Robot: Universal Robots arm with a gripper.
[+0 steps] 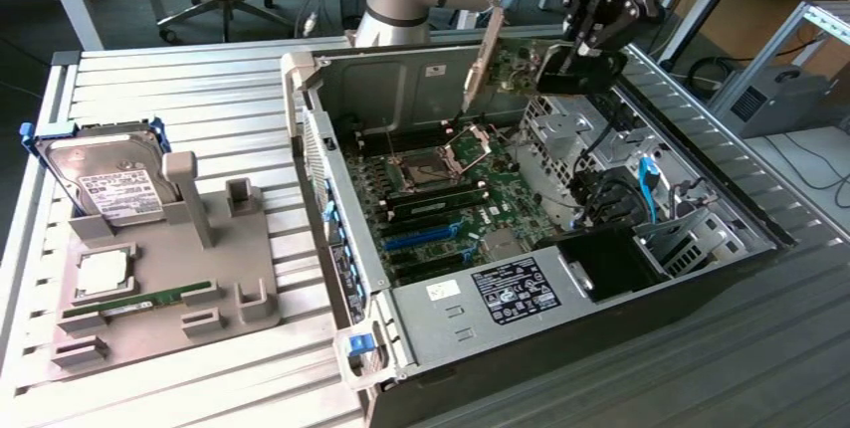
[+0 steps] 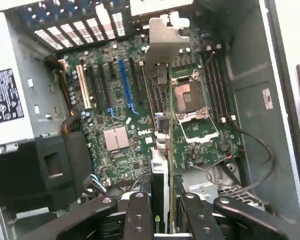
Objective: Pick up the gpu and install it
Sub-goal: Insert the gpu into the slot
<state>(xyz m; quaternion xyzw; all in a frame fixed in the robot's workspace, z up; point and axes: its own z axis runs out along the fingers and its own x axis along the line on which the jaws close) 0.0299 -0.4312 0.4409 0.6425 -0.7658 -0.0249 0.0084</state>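
Note:
The gpu (image 1: pixel 516 62) hangs in the air above the open computer case (image 1: pixel 318 129), over its far end. It is a thin card held on edge, with its grey metal bracket (image 1: pixel 483 55) toward the exterior view's left. My gripper (image 1: pixel 582 62) is shut on the card's other end. In the wrist view the gpu (image 2: pixel 161 150) runs edge-on out from between my black fingers (image 2: pixel 139 215), and its bracket (image 2: pixel 165 45) is at the far tip. Below it lie the motherboard (image 2: pixel 120 145), the blue expansion slot (image 2: pixel 125 85) and the CPU socket (image 2: pixel 192 100).
A grey fixture (image 1: pixel 159 289) stands at the exterior view's left, carrying a hard drive in a blue frame (image 1: pixel 106 179) and a green RAM stick (image 1: pixel 146 301). The power supply (image 1: pixel 512 289) fills the case's near end. Drive bays and cables (image 1: pixel 638 199) line its right side.

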